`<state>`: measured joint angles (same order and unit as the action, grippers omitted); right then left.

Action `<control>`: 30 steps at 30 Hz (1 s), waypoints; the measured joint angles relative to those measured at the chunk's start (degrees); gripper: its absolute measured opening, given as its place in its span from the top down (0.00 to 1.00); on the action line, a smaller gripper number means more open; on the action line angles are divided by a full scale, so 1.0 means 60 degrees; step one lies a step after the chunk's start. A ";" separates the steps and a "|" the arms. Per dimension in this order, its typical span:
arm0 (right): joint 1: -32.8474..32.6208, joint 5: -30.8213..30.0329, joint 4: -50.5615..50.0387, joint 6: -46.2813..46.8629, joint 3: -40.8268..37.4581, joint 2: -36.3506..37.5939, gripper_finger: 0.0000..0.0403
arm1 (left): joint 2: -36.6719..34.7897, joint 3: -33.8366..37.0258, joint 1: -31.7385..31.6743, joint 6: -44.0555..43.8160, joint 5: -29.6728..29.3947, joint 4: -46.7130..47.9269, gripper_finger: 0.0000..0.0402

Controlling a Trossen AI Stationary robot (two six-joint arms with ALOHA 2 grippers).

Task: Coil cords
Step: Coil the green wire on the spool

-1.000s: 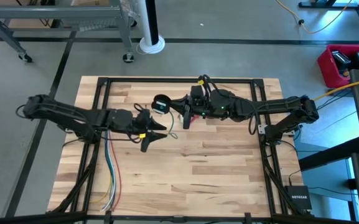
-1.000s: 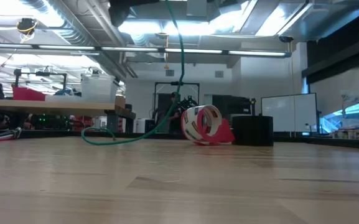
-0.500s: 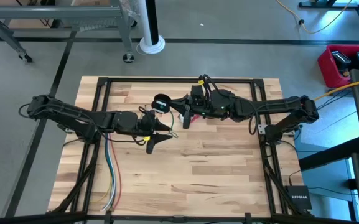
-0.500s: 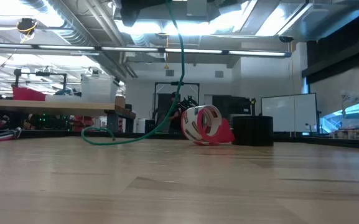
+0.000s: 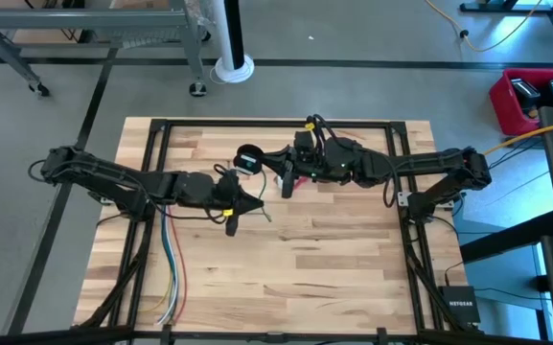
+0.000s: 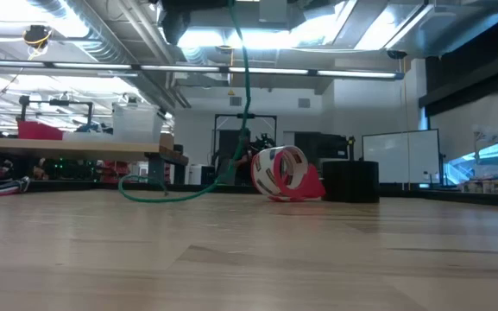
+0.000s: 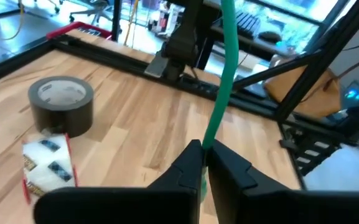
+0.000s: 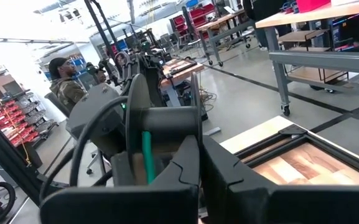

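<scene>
High view: wooden tabletop (image 5: 286, 259); left hand (image 5: 257, 204) just below tape roll (image 5: 248, 159); right hand (image 5: 287, 188) beside roll.

Low view: green cord (image 6: 198, 186) hangs down, loops on tabletop left of white roll (image 6: 280, 171).

Left wrist: left hand clenched on cord (image 7: 221, 93), tape roll (image 7: 63, 104) nearby.

Right wrist: right hand (image 8: 199, 163) clenched; grip on cord unclear. Person (image 8: 65, 87) in room.

Ahead of the left tool (image 7: 203, 163), the green cord (image 7: 221, 81) rises slack across the path; the tape roll (image 7: 63, 104) stands aside, bare bench (image 7: 135, 137) between.
</scene>
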<state>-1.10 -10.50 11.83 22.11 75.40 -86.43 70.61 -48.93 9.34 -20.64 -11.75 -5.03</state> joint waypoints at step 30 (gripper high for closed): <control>-0.0004 0.1096 -0.2881 0.0837 0.0007 0.0018 1.00 | -0.2965 0.0000 -0.0004 -0.0499 -0.3207 0.3567 1.00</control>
<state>-1.13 -3.92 -5.46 27.13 75.44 -86.32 52.82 -48.93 9.32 -23.63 -30.99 16.37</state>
